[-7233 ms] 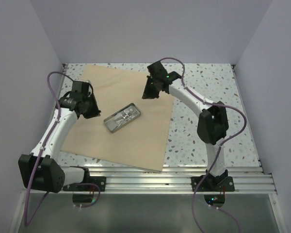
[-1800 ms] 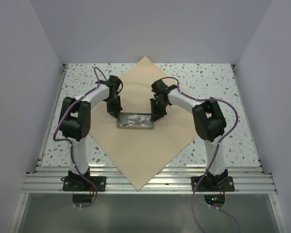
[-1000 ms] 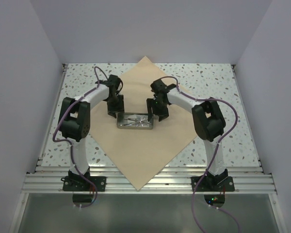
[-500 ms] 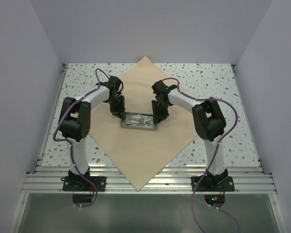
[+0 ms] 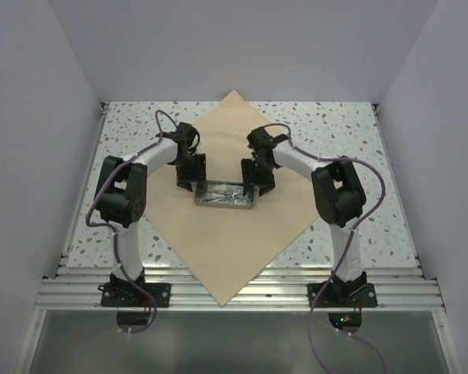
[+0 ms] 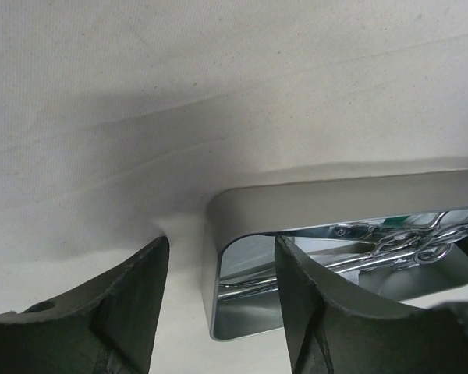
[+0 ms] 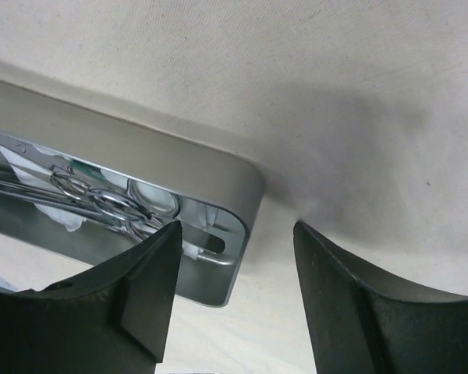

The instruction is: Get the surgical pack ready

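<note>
The surgical pack is a wide tan wrap sheet (image 5: 226, 249) lying flat as a diamond on the table. A small shiny metal tray (image 5: 224, 195) with scissors-like instruments (image 7: 101, 202) rests on its middle. My left gripper (image 5: 189, 181) stands open over the tray's left end. In the left wrist view, the gripper (image 6: 222, 257) has one finger inside the tray (image 6: 335, 199) and one outside on the wrap (image 6: 218, 78). My right gripper (image 5: 259, 185) stands open over the right end. In the right wrist view, the gripper (image 7: 235, 234) straddles that end wall (image 7: 253, 195) the same way.
The speckled table (image 5: 343, 132) shows around the sheet's corners. Plain walls close it in on the left, right and back. An aluminium rail (image 5: 234, 284) with both arm bases runs along the near edge, and the sheet's near corner overlaps it.
Both grippers closed on the tray's ends half a second ago and have opened again. The tray has shifted slightly right and toward me. The wrap has stayed flat.
</note>
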`<state>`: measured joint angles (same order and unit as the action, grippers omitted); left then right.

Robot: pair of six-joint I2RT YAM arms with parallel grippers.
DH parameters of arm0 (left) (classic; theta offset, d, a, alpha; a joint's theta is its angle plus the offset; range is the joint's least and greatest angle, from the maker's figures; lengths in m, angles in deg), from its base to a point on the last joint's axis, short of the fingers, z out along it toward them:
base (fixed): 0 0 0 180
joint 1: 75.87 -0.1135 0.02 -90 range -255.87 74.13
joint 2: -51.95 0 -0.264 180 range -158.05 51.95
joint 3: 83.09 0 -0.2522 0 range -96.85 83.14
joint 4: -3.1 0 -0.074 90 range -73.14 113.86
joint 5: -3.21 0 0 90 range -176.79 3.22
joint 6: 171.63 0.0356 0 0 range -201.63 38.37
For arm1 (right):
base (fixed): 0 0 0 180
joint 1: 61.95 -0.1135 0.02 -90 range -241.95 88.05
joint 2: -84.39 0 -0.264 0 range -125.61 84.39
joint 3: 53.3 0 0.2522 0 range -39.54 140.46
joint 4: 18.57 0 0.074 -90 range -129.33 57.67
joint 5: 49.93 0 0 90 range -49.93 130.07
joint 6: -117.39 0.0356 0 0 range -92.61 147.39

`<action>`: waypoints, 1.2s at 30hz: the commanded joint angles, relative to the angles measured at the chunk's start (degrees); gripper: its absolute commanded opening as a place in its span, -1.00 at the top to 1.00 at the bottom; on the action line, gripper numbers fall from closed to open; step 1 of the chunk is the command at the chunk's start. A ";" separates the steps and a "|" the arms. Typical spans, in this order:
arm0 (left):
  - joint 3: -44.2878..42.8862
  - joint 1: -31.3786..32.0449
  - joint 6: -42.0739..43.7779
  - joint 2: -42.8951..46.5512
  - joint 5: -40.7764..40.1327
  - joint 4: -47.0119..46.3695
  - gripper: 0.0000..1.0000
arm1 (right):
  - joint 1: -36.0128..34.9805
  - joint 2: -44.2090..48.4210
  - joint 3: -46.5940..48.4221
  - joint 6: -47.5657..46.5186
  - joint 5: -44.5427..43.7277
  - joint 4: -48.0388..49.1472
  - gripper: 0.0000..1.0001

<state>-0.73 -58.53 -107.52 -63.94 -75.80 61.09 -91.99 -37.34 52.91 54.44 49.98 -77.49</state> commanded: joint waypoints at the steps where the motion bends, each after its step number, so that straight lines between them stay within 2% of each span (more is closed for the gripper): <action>1: -1.47 -0.46 0.31 4.17 -2.63 -0.20 -0.22 | 0.69 4.75 1.77 -2.52 -2.96 -2.37 -0.28; 5: -0.59 -1.87 0.31 8.83 -4.22 -0.02 -0.29 | 0.60 6.59 5.72 -6.21 -7.61 -7.30 -0.50; 6: -0.24 -2.14 0.49 11.19 -4.39 -0.02 -0.31 | 0.60 8.42 6.16 -8.05 -9.19 -8.09 -0.67; 7: 0.11 -2.66 0.66 12.52 -4.91 0.07 -0.34 | 0.42 9.66 5.91 -9.11 -9.73 -8.27 -0.97; 10: 1.61 -3.37 2.15 17.18 -5.27 0.77 -0.39 | 0.42 15.63 2.58 -13.33 -13.51 -8.18 -0.97; 13: 3.80 -3.37 3.74 22.37 -5.10 1.65 -0.45 | 0.86 23.34 -4.10 -12.73 -9.31 -5.47 -0.98; 14: 6.07 -3.37 3.83 23.95 -4.83 0.96 -0.47 | 1.38 24.77 -5.94 -11.85 -5.64 -4.67 -0.98; 15: 7.40 -3.37 4.00 27.27 -4.74 0.34 -0.48 | 2.52 25.83 -9.27 -11.76 3.79 -3.10 -0.97; 16: 8.80 -3.37 4.00 28.69 -3.79 -0.45 -0.48 | 2.79 27.32 -10.43 -11.41 6.32 -2.91 -0.97; 21: 16.72 -3.37 3.13 35.29 -1.50 -4.23 -0.36 | 2.71 32.51 -17.45 -8.25 5.65 -4.06 -0.96; 24: 19.27 -2.93 3.74 35.57 1.58 -5.29 -0.05 | 2.80 34.37 -17.92 -6.40 4.59 -5.19 -0.79; 27: 20.07 -1.62 4.27 32.76 3.34 -4.77 0.55 | 2.71 35.24 -17.74 -5.26 3.01 -6.51 -0.60; 28: 20.24 -0.39 4.36 30.75 3.52 -4.76 0.82 | 2.71 35.51 -17.74 -4.90 2.66 -6.60 -0.56; 29: 20.94 0.23 4.27 30.03 3.26 -5.03 0.93 | 2.71 35.77 -17.56 -4.64 2.57 -6.69 -0.53; 30: 21.21 0.76 3.49 29.59 3.08 -5.29 1.00 | 2.80 36.30 -17.39 -4.20 2.74 -6.86 -0.43; 36: 22.53 4.01 2.86 26.26 3.34 -7.40 1.00 | 2.53 35.16 -17.91 -4.90 4.85 -9.14 -0.20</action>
<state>22.00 -55.86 -104.60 -35.83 -73.88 56.87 -89.30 -2.83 34.48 49.21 53.17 -84.07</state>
